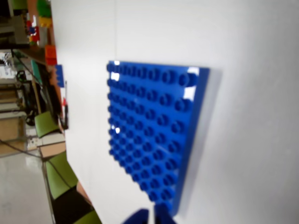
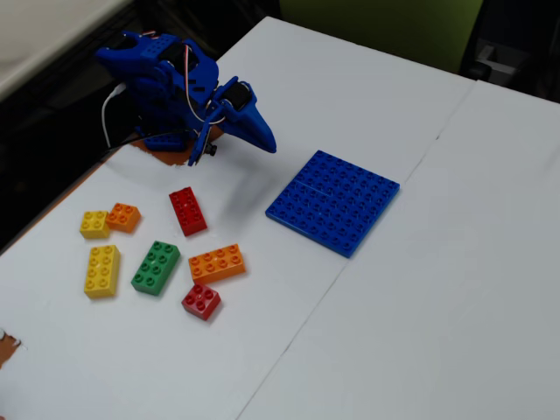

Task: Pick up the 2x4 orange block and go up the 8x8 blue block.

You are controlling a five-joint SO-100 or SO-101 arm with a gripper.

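Red brick [image 2: 201,301] — orange block [image 2: 216,262] just behind

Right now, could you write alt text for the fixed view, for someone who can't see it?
A blue robot arm is folded at a white table's far left, its gripper holding nothing. A flat blue baseplate lies centre; loose bricks, including a long orange brick, lie left.

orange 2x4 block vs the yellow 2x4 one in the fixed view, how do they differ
The orange 2x4 block is orange and lies with its long side across the picture; the yellow 2x4 block is yellow and points nearly up and down, further left. Both are eight-stud bricks lying flat on the white table, untouched.
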